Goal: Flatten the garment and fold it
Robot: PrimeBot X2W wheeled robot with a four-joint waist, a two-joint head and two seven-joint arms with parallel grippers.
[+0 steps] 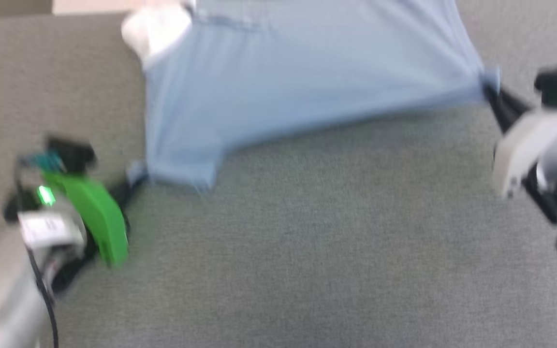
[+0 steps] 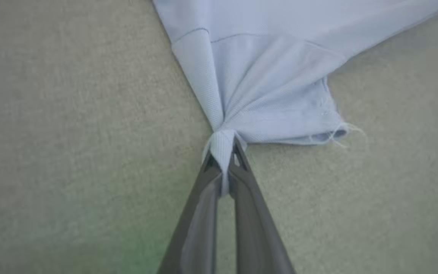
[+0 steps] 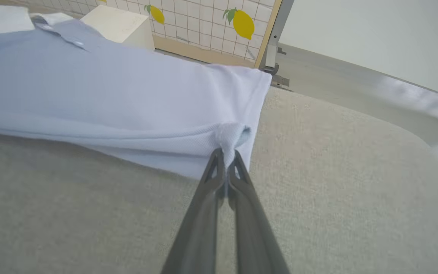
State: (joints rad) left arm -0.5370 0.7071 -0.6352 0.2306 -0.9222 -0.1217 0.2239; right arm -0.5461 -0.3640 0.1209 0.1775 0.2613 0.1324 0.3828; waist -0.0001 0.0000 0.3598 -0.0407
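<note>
The light blue garment (image 1: 298,77) is stretched over the grey cloth surface (image 1: 307,241), its white collar part (image 1: 155,29) at the upper left of the head view. My left gripper (image 1: 136,176) is shut on the edge of a short sleeve (image 2: 280,114), where the cloth bunches between the fingers (image 2: 222,152). My right gripper (image 1: 489,89) is shut on a pinched corner of the garment (image 3: 230,139) at the right. A small white button (image 3: 78,43) shows near the collar in the right wrist view.
A white box (image 3: 118,24) and a panel printed with lemons (image 3: 211,23) stand beyond the garment. The grey surface's rounded edge (image 3: 413,129) drops to a pale floor (image 3: 337,72) on that side.
</note>
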